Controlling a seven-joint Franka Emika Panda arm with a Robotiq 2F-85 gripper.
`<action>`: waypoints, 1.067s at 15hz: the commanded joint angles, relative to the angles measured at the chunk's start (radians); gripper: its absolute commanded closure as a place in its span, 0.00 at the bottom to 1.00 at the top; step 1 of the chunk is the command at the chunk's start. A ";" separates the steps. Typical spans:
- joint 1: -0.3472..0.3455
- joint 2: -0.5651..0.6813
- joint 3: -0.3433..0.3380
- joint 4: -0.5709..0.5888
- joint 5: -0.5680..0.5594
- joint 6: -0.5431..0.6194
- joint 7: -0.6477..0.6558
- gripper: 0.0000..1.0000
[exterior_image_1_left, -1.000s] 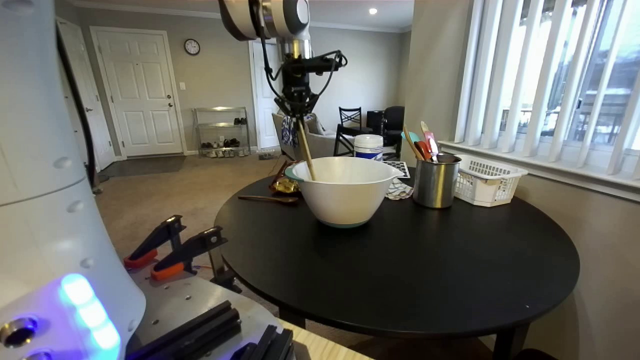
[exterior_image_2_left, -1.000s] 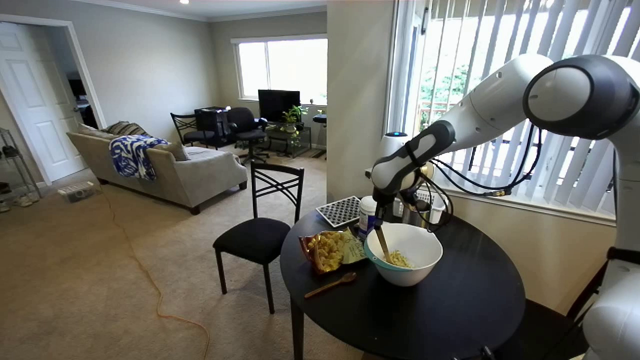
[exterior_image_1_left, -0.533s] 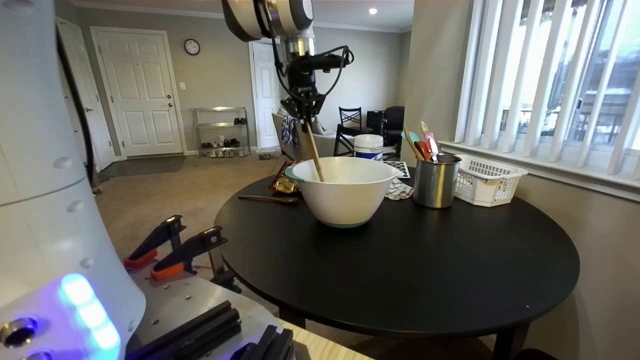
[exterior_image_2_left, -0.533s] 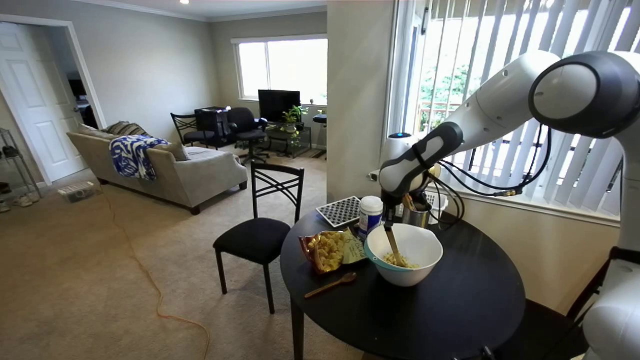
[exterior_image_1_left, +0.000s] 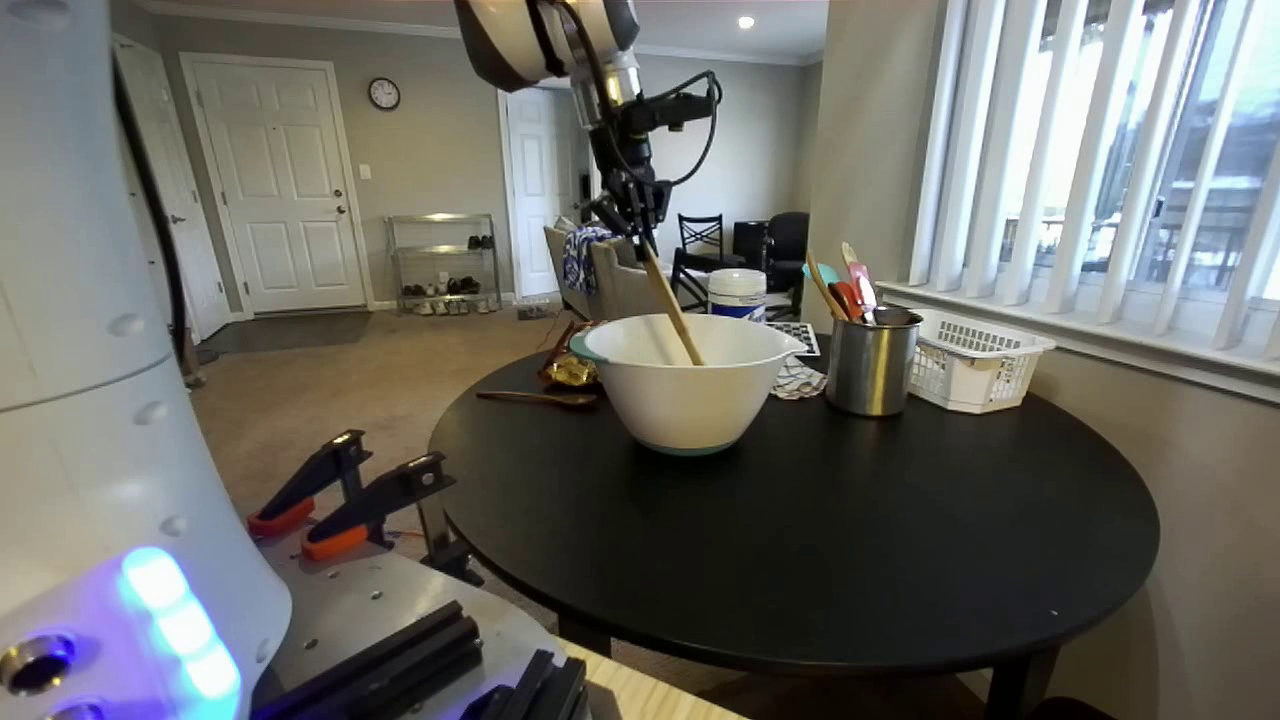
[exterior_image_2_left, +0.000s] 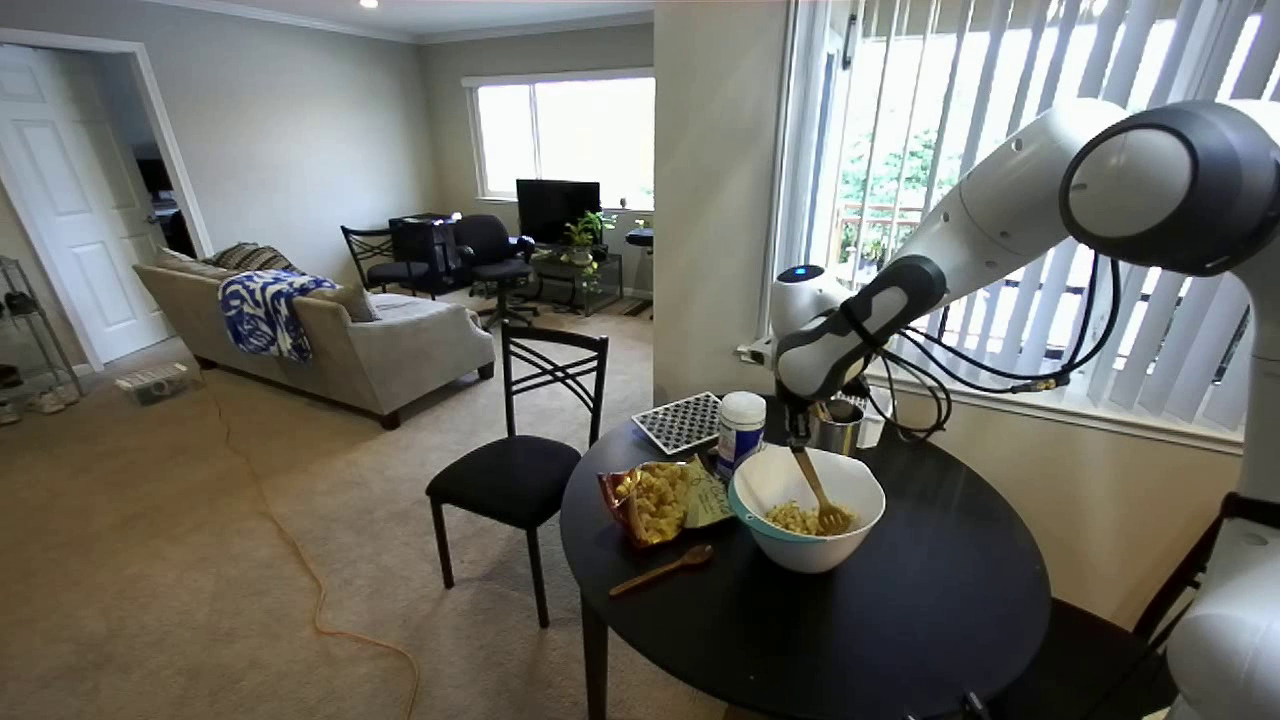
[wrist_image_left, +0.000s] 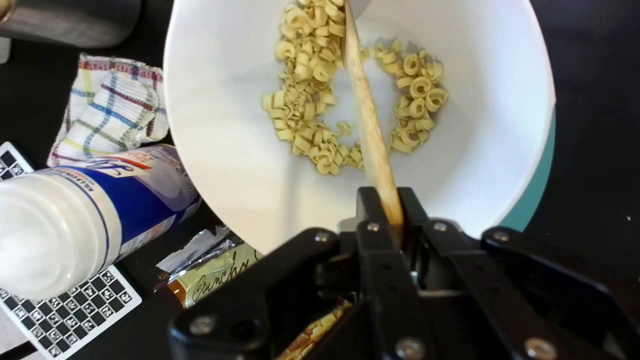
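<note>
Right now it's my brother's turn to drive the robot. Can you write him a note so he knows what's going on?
Fingers: shut on a slotted wooden tool that slants into the white bowl.
Things: bowl on the black table, curly pasta-like bits inside; wooden spoon outside, near a snack bag.
Done: tool gripped, its lower end in the bowl.
Left, maybe: stirring, as the bits lie unevenly around a bare middle; tool not let go yet.

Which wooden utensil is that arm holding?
The pale one slanting into the white bowl; the darker spoon lies on the table, other utensils stand in the metal pot.
</note>
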 joint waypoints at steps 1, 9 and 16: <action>0.029 0.014 -0.001 0.049 -0.085 0.019 0.000 0.97; 0.025 0.043 0.046 0.079 -0.006 0.181 -0.004 0.97; -0.011 0.048 0.109 0.044 0.167 0.262 -0.017 0.97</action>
